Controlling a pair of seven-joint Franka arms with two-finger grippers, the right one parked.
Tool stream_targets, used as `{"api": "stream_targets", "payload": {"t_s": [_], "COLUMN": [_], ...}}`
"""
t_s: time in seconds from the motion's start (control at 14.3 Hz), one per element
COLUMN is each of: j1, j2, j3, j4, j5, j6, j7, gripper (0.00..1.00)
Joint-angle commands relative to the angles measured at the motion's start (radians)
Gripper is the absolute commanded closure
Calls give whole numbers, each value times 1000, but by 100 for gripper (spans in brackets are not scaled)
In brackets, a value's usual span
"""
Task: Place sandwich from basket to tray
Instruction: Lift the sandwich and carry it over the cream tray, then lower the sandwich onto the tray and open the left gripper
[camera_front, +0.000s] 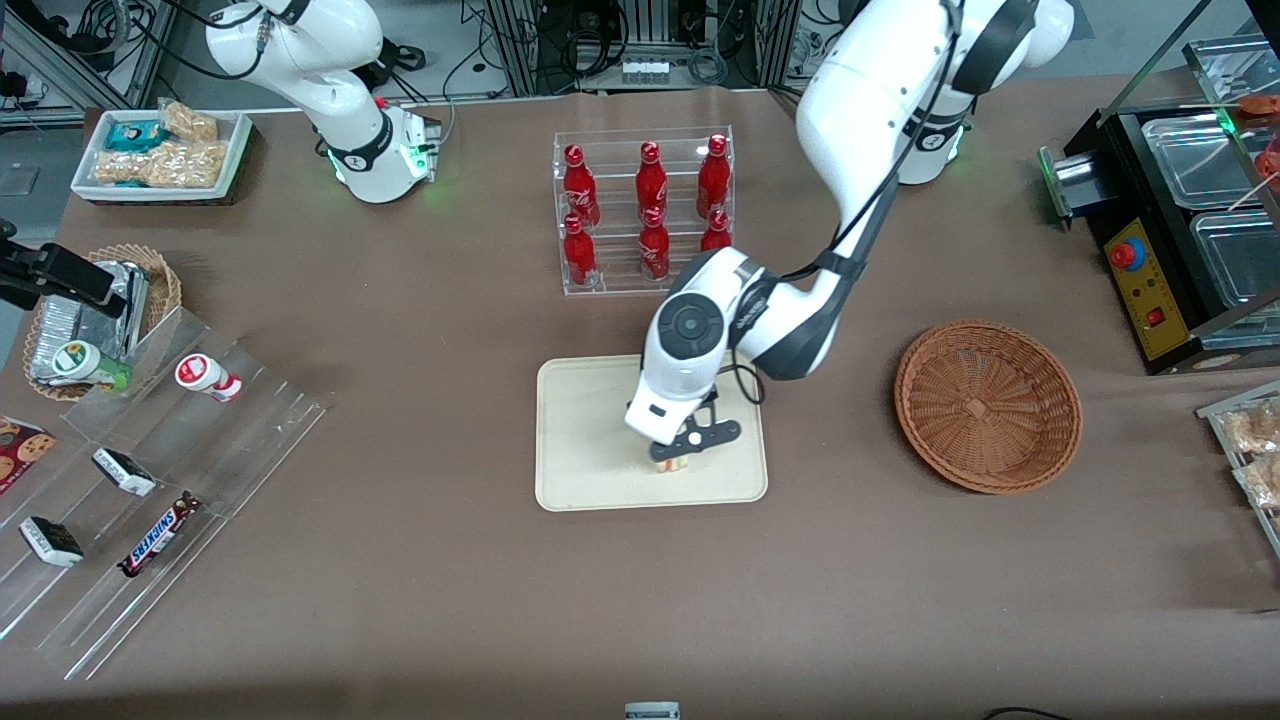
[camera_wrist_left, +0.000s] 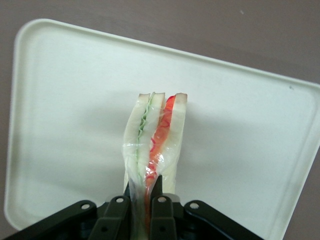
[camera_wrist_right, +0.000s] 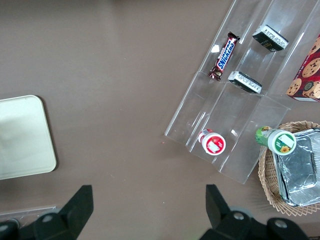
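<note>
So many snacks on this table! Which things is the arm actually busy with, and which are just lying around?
In use:
- sandwich, held in the shut gripper just over the tray
- tray
- basket, now empty

Just lying around:
- rack of red bottles
- Snickers bar on the clear shelf
- paler basket of foil packets
- white dish of snacks

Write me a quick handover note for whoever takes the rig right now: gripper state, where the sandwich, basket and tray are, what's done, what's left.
Gripper: shut on the sandwich, low over the tray.
Sandwich: held on edge above the tray's surface; whether it touches the tray cannot be told.
Basket: holds nothing, toward the working arm's end of the table.
Done: sandwich taken out of the basket and carried over the tray.
Left: set it down, open the fingers, lift the arm away.
</note>
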Motion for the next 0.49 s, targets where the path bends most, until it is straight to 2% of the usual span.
{"api": "stream_targets", "payload": {"t_s": [0.0,0.28,0.35,0.42], "j1": [-25,-33,-36,-39], "j2": [61,86,87,87], "j3": [14,14,14,14], "j4": [93,92,87,85], "j5": [9,8,3,-2], "j6": [-23,-17,-3,3], "j7": [76,75,71,55], "gripper": [92,88,82,65]}}
